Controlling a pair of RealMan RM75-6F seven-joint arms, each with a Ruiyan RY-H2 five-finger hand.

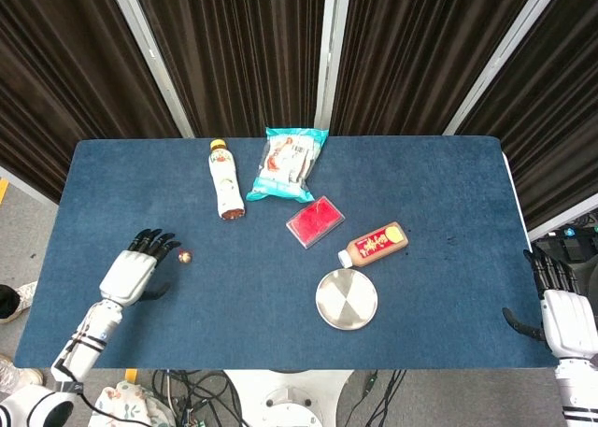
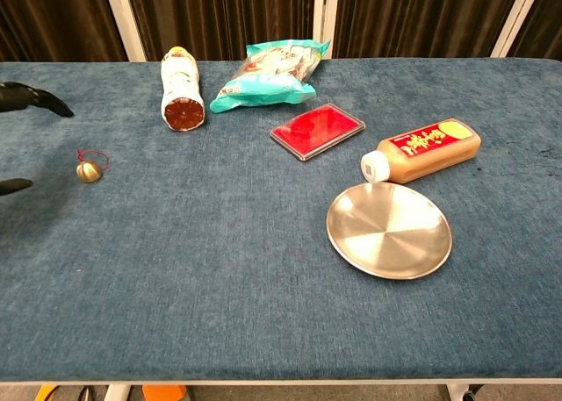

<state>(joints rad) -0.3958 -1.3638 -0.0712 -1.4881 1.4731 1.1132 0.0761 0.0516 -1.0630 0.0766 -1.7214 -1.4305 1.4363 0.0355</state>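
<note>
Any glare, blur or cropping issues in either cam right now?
Head view: even light, sharp; the round steel plate shows mild sheen, not blown out. Chest view: also sharp; only the left hand's dark fingertips enter at the frame edge near the small gold bell, and the right hand is outside it.
</note>
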